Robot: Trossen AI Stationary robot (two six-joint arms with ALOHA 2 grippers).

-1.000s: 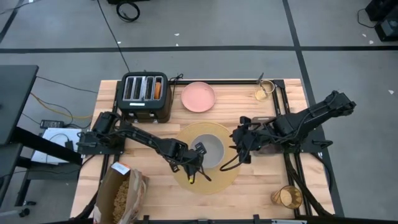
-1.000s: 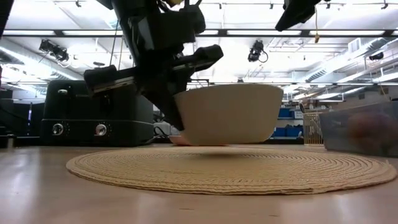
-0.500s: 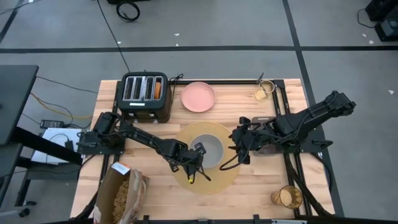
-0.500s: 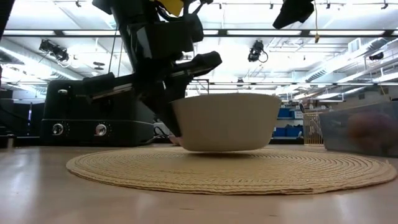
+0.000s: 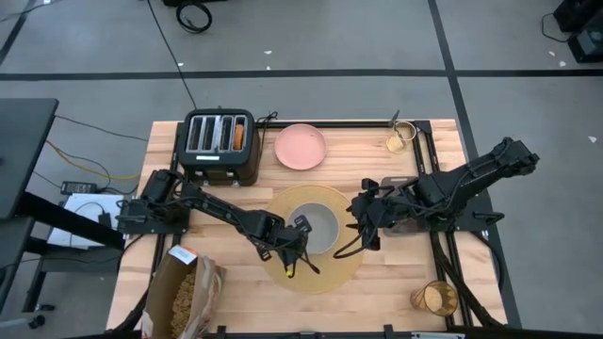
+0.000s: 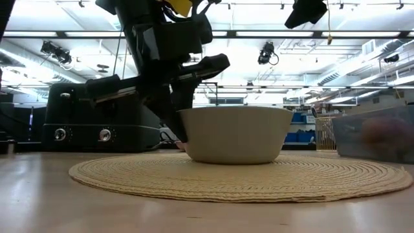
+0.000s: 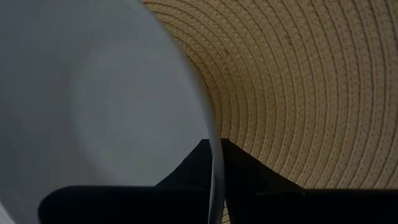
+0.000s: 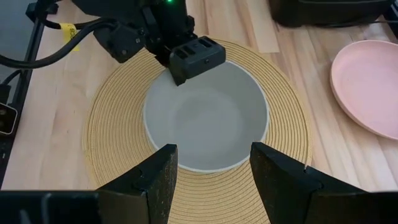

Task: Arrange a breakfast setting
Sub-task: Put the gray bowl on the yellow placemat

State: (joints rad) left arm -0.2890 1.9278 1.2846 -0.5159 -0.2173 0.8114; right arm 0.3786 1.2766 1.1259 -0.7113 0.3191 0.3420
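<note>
The grey-green bowl (image 5: 320, 226) stands by its base on the round tan placemat (image 5: 325, 273) at the table's middle. My left gripper (image 5: 300, 235) is shut on the bowl's left rim. My right gripper (image 8: 211, 180) hangs open above the bowl's right side, touching nothing. The pink plate (image 5: 301, 146) lies at the far middle. The amber tumbler (image 5: 435, 298) stands at the near right corner. A toast round (image 5: 239, 135) sticks out of the black toaster (image 5: 219, 143). My left gripper pinches the bowl's rim (image 7: 214, 134) on its left side, one finger inside the bowl and one outside. The fingers (image 6: 176, 116) come slanting down from the table's left. The bowl sits upright with its base on the placemat (image 6: 239, 175).
An open brown paper bag (image 5: 184, 292) lies at the near left corner. A small yellowish object (image 5: 400, 139) sits at the far right. Bare wood shows right of the placemat and along the near edge.
My left gripper has lowered the bowl. A second ago it hung tilted, clear of the placemat; now it stands level with its base on the mat. The gripper has sunk a little with it.
</note>
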